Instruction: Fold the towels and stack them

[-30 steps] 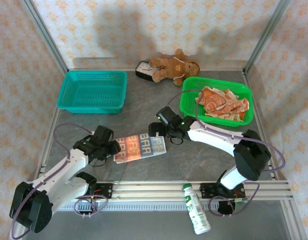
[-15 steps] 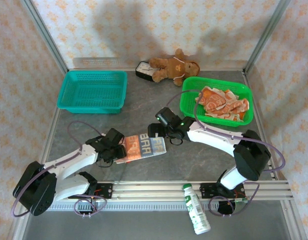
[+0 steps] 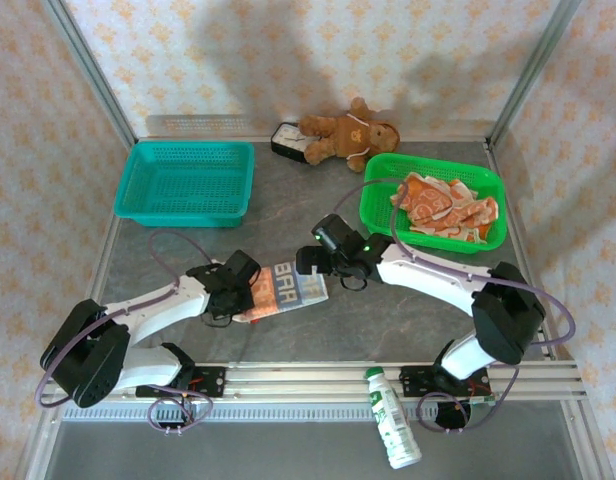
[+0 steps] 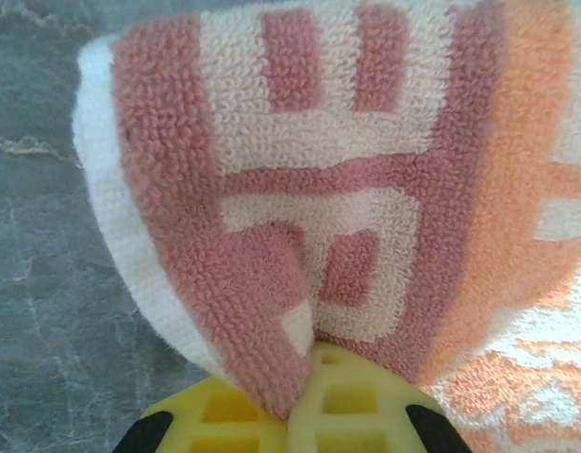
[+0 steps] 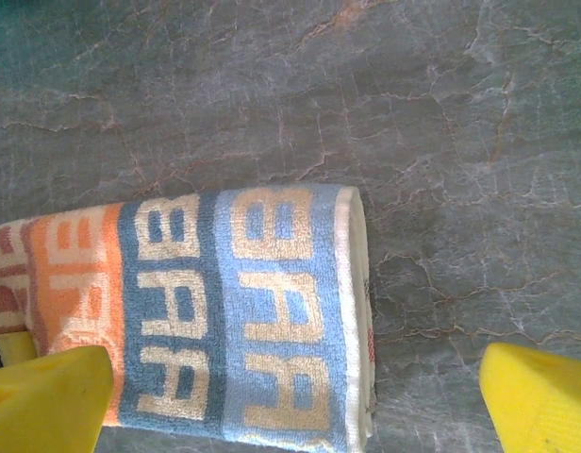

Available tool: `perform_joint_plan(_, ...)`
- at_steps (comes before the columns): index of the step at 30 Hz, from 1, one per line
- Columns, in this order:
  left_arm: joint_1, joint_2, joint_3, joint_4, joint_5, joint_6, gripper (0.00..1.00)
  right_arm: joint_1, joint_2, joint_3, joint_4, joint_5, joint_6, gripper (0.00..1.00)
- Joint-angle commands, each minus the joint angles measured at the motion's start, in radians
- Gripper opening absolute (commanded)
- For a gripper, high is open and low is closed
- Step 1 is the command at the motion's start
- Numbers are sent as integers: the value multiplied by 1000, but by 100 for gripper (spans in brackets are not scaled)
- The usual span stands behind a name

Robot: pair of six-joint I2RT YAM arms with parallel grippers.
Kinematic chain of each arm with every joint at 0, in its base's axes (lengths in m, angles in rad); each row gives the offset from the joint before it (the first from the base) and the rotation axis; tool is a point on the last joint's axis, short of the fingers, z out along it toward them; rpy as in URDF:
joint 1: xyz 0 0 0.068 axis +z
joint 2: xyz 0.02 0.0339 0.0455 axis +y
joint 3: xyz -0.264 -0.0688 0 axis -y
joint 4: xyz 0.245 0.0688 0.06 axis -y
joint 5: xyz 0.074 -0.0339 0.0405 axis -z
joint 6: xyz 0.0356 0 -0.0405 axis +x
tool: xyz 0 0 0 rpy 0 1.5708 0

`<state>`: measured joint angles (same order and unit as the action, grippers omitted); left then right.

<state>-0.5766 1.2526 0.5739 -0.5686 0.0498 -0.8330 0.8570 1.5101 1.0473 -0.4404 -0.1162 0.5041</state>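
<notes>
A: What has changed over the last second?

B: The left end effector has shifted a little to the right in the overhead view, closing on one end of the striped towel; the strip of cloth flat on the table now reads shorter, its leftmost letters covered.

A: Is it really holding the cloth?

B: Yes; in the left wrist view the dusty-red and white terry bunches down into the yellow fingers, which are clenched on that edge and lift it off the grey surface.

A: And the other arm?

B: The right end effector has barely shifted; it hangs at the towel's upper right corner; in its own view the yellow fingers sit wide apart on either side of the blue lettered end, released and grasping nothing.

A: What does that mean for the task?

B: I judge the towel is already folded and has just been gripped by its left end, to be moved as a whole. The orange-and-white towels lie crumpled in the green basket at the upper right, so most of the folding and all of the stacking look to be ahead.
</notes>
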Motion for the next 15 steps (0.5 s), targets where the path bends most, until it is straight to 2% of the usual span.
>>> perform_joint_plan(1,-7,-33,79,-90,-69,40,0,5,-48,-2,-32,75,15,99)
perform_joint_plan(7,-6,-21,350,-257,-108,125,0,-8,-92,-20,-41,165,45,99)
perform_joint_plan(15,-2,192,724,-334,-189,293,0,-41,-164,-56,-53,226,66,99)
